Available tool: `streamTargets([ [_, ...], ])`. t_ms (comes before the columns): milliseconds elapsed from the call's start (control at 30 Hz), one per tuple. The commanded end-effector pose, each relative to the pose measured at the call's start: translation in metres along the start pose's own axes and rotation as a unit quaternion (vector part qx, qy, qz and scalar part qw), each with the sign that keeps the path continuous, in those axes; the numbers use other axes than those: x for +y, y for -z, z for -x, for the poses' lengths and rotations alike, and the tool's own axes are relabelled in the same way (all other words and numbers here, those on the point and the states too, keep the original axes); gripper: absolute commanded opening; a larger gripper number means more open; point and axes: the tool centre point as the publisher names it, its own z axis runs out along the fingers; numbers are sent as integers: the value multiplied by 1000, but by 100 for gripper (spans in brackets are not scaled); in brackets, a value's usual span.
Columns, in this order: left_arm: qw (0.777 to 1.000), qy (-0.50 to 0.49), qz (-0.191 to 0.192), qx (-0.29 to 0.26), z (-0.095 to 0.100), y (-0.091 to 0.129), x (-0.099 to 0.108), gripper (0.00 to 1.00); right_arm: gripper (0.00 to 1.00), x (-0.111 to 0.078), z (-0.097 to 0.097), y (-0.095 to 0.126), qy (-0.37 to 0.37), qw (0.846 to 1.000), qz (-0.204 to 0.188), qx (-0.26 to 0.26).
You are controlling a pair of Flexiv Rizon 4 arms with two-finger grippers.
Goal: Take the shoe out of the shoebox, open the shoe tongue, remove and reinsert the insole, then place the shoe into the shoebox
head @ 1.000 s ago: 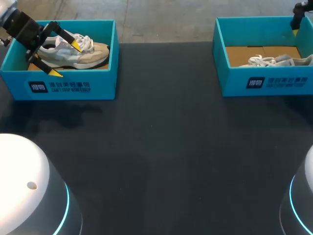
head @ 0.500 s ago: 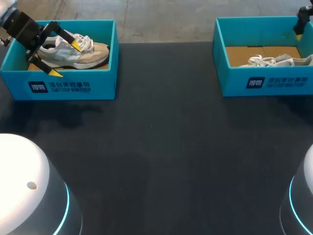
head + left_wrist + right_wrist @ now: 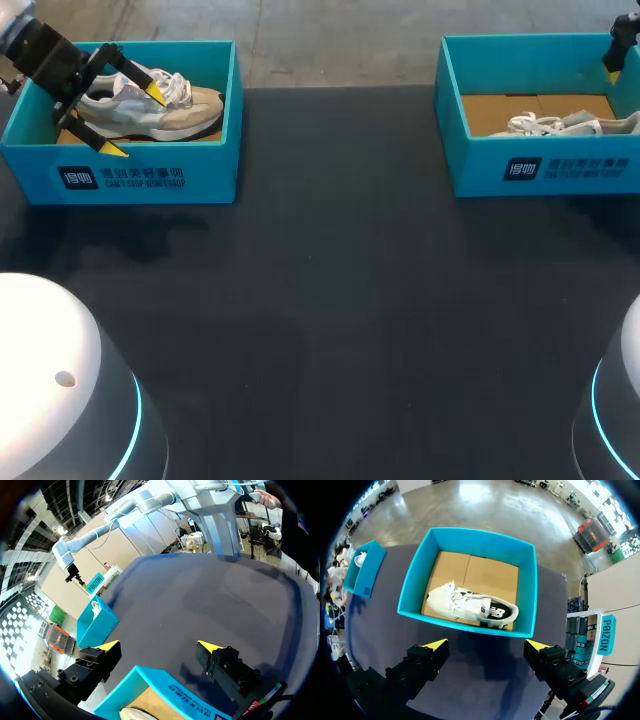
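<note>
Closest to me are the two white rounded bases [image 3: 60, 400] of my arms, one at each near corner. After them comes the dark surface [image 3: 330, 300], and both boxes stand at its far side, well apart from each other.

At the far left is the left shoebox [image 3: 130, 175], turquoise, with a beige shoe [image 3: 160, 105] inside. The shoe stands upright on its sole, with the toe pointing to the middle of the surface. My left hand [image 3: 133, 121] hangs over this box at the heel end of the shoe. Its two fingers are spread wide and they hold nothing. In the left wrist view only the corner of this box and a small white part of the shoe show under the hand.

At the far right is the right shoebox [image 3: 470, 545], also turquoise, with a brown cardboard floor. The white shoe [image 3: 472, 607] is in it, close to the wall on my side, and it seems to lie on its side. My right hand [image 3: 486, 644] is high above the surface, just on my side of this box. Its fingers are also wide apart, with nothing between them. In the head view only one yellow tip of it shows, over the far right corner of the box.
</note>
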Motion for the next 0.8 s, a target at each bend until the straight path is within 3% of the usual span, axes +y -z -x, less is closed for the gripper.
streamTargets([
  [33,1000,0,0,2,0,0,0,100,100,0,0,0,0,1000,0,1],
  [300,1000,0,0,2,0,0,0,100,100,0,0,0,0,1000,0,1],
  [633,999,25,30,32,-5,11,14,100,100,-18,-17,3,160,987,17,25],
  [800,998,42,44,25,-6,23,28,100,100,-20,-23,9,212,977,13,11],
])
